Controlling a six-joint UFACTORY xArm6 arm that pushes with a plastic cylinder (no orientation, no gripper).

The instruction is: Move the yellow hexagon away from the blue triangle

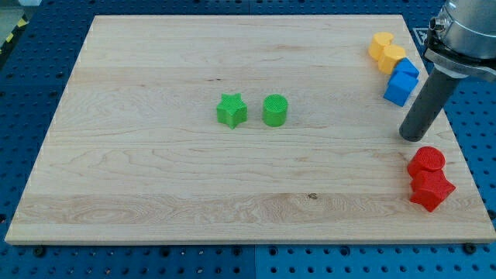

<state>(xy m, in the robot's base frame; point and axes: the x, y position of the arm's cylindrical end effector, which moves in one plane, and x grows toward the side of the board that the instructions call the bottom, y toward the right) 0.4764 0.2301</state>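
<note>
While my tip (414, 136) sits near-right of blue triangle (405, 70) | no fingers, bare rod | circle far, push yellow hexagon (392, 56) leftward.

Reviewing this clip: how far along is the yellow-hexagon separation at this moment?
Nothing looks done: the yellow hexagon sits against the blue triangle near the view's top right. In hand: my tip rests below the blue blocks, above the red ones, touching neither. Left: reaching the hexagon and pushing it clear.

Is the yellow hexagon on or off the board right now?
On. The yellow hexagon sits wholly on the board near its top-right corner, touching a blue block. My tip is below them, apart.
</note>
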